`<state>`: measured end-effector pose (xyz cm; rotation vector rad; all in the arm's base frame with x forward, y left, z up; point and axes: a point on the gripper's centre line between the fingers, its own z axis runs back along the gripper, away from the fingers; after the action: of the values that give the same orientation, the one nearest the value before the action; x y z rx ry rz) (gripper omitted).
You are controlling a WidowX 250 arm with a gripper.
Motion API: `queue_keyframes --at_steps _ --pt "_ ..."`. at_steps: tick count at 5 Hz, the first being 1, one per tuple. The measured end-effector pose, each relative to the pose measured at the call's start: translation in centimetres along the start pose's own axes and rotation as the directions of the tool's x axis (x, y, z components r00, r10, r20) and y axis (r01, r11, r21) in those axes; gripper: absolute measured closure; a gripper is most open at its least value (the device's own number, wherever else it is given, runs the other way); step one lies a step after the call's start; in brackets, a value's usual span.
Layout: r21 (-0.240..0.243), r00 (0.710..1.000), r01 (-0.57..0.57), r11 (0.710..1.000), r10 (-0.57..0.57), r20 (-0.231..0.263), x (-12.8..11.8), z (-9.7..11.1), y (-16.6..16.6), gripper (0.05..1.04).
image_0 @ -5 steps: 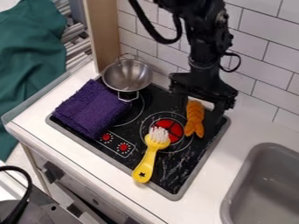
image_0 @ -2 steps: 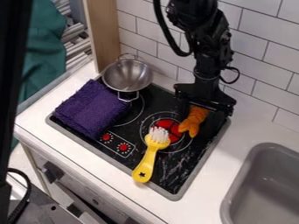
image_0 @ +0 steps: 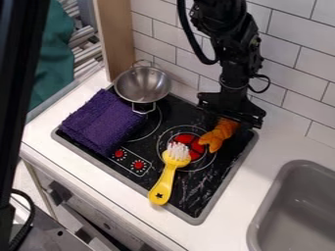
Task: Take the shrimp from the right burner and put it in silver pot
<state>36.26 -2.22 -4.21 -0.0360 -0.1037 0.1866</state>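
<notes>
The black gripper (image_0: 227, 119) hangs low over the back right of the stove, at the rear end of the orange shrimp (image_0: 218, 135). The gripper covers the shrimp's back end, and the front end points down-left over the edge of the red right burner (image_0: 190, 142). At the back left stands the silver pot (image_0: 142, 85), upright, with wire handles and nothing seen inside.
A yellow brush (image_0: 167, 176) with white bristles lies across the stove's front, bristles on the right burner. A folded purple cloth (image_0: 103, 121) lies left, beside the pot. The grey sink (image_0: 294, 211) is at the right, a tiled wall (image_0: 294, 63) behind.
The shrimp has turned, its front end swinging left onto the burner's edge. The gripper has shifted slightly and now hides more of the shrimp's back end. A dark object has entered at the left edge.
</notes>
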Motion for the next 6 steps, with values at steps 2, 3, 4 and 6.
queue_keyframes --at_steps 2,3,4,6 --pt "-0.002 0.999 0.036 0.999 -0.036 0.006 -1.0 0.6 1.0 0.679" --pt "0.051 0.994 0.103 0.993 -0.105 0.034 -0.2 4.4 1.7 0.680" --pt "0.117 0.987 0.135 0.984 -0.144 0.073 1.0 8.5 3.1 0.680" --pt "0.137 1.000 0.010 0.991 -0.010 -0.006 -0.8 9.7 11.2 0.680"
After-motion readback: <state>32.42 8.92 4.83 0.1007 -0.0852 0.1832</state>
